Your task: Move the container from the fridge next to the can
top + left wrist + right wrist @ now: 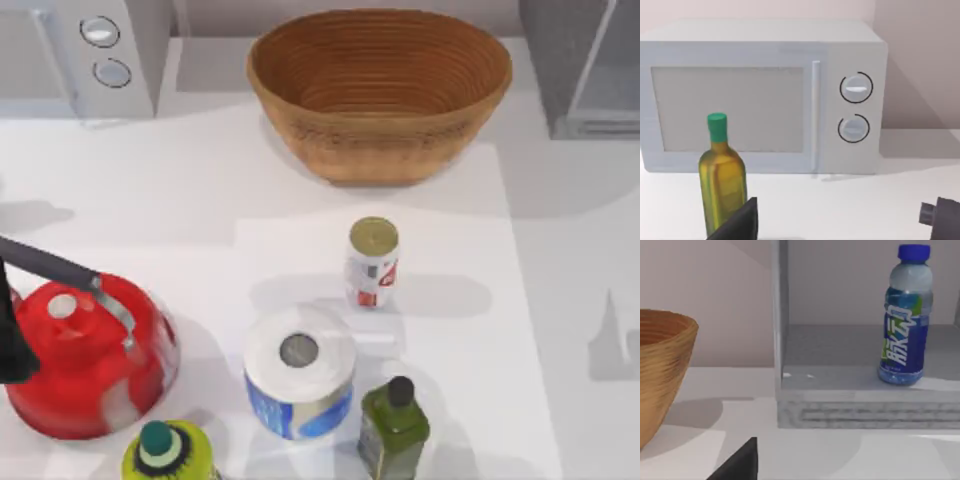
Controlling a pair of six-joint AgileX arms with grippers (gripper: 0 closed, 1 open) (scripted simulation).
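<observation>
Container (905, 320): I see it upright on the shelf inside the fridge (865, 390), near the front edge, door swung aside; in the top view the fridge (580, 70) is cut off at the table's far right corner.

Can (372, 262): upright near the table's middle, in front of the woven basket (380, 90).

Grippers: I cannot tell whether either is released or clenched; each wrist view catches just a dark finger corner.

Kettle (85, 355), yellow bottle (168, 452), paper roll (299, 372), dark-green bottle (394, 425): along the near edge, partly cropped.

Microwave (760, 95): against the pale wall, white table (200, 200) below.
</observation>
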